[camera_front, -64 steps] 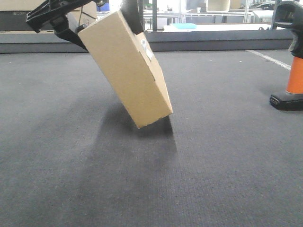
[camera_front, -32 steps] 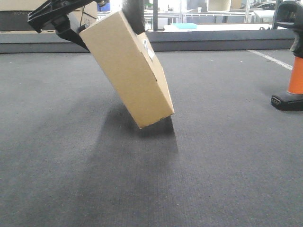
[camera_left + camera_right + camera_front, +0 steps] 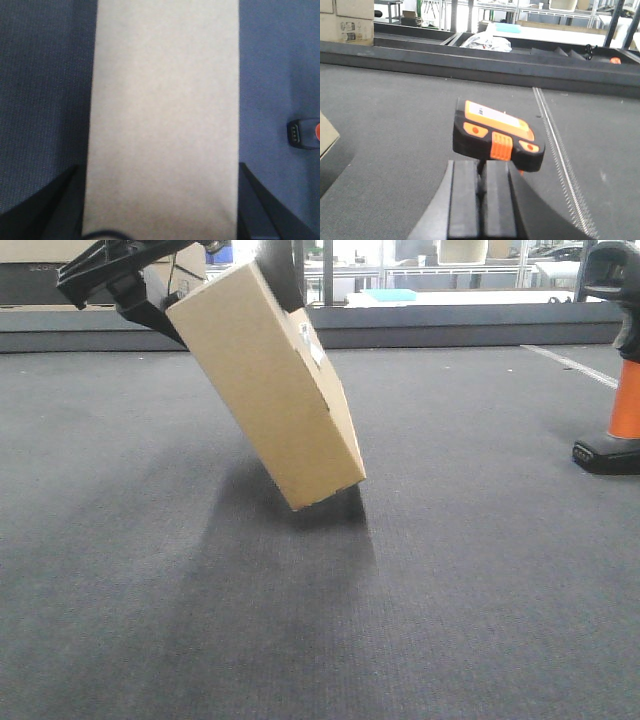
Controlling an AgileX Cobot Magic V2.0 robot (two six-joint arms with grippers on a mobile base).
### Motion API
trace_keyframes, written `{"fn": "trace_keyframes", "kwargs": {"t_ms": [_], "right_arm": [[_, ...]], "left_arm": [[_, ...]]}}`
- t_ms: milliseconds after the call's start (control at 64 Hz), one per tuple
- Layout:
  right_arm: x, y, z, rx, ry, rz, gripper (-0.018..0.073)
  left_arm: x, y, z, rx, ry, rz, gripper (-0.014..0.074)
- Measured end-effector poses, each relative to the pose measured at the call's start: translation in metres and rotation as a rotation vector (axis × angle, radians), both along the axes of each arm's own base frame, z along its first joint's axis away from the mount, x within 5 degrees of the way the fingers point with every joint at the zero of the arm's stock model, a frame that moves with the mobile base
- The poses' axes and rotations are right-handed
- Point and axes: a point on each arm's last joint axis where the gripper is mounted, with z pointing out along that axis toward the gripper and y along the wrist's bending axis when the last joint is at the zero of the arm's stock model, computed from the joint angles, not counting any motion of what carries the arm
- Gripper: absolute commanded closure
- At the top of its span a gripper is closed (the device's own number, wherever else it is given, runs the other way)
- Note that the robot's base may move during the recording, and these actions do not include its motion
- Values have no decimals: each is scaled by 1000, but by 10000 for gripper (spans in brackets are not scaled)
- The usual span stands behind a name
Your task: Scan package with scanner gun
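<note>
The plain tan cardboard package (image 3: 265,385), oblong with a small white label (image 3: 310,340) on its narrow side, hangs tilted, its lowest corner down at the grey bench (image 3: 450,590). The left pincer (image 3: 159,190) clamps its upper end, one finger on each side. The right pincer (image 3: 481,200) sits beneath the scanner gun (image 3: 497,137); I cannot tell whether it grips.

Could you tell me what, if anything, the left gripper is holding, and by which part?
The left gripper holds the package by its upper end, with its fingers on either side, so that it hangs tilted over the mat.
</note>
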Motion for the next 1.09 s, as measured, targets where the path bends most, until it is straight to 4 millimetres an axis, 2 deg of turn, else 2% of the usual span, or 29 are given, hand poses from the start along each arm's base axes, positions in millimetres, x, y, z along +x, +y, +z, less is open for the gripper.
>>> {"fn": "trace_keyframes", "kwargs": {"t_ms": [125, 406, 578, 781, 1094], "right_arm": [[18, -2, -15, 24, 35, -23, 728], [47, -4, -53, 128, -18, -49, 728], [61, -2, -66, 177, -84, -27, 728], [69, -12, -79, 236, -123, -65, 728], [73, -24, -90, 226, -124, -38, 728]], "left_arm": [[0, 0, 0, 0, 0, 0, 707], [0, 0, 0, 1, -5, -1, 707], [0, 0, 0, 5, -8, -2, 707], [1, 0, 1, 3, -11, -2, 707], [3, -1, 3, -18, -42, -4, 707]]}}
